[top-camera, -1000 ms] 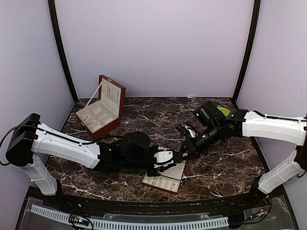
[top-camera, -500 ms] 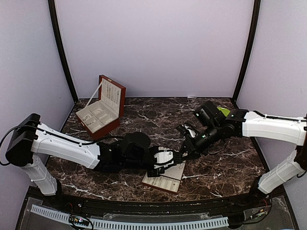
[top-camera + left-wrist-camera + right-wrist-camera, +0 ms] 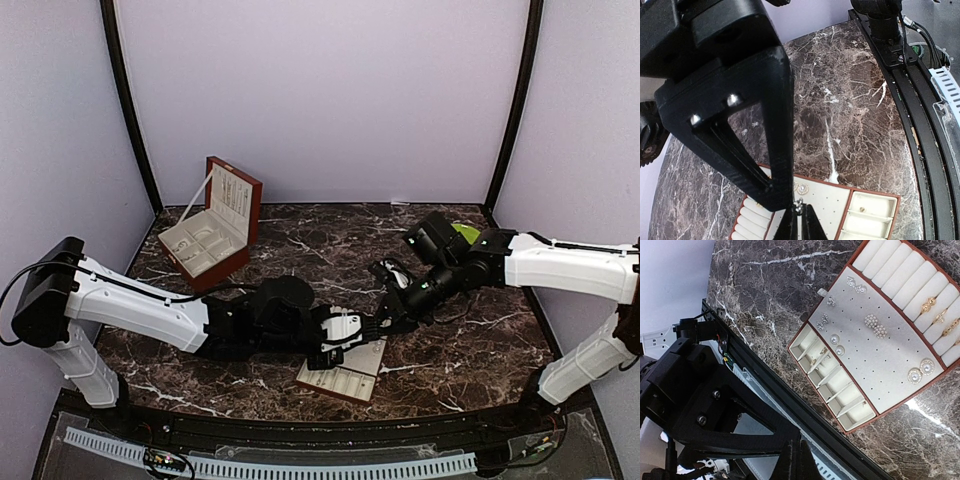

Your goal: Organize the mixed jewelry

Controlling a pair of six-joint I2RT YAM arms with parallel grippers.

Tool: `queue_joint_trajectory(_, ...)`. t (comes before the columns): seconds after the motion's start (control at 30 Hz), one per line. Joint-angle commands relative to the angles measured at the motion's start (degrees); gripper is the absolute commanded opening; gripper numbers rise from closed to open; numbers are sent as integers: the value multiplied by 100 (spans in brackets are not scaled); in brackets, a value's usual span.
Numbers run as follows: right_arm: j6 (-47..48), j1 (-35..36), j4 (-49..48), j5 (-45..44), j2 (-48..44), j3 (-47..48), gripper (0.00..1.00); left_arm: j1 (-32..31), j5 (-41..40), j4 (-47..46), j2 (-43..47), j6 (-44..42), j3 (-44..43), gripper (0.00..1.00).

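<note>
The marble table (image 3: 480,330) is shared by an open wooden box (image 3: 215,235) at far left and a cream tray (image 3: 860,352) near the front middle. The right gripper (image 3: 795,460) is pressed together, holding one silvery piece, near the tray's far edge. The left gripper (image 3: 797,209) is closing on that piece above the tray, where the mixed jewelry (image 3: 875,326) is spread over pad and rolls.

the left claw (image 3: 799,214) is closing, seemingly onto a tiny silvery stud (image 3: 799,202).
</note>
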State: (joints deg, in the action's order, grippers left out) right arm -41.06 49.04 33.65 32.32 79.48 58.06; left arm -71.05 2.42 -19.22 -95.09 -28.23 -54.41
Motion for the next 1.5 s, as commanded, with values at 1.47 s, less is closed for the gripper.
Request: queue_joint_trajectory(1.47, -7, -465, -1495, -2144, -2041, -1355, 40, 1433, 1770, 172, 1384, 6247, 1236, 0)
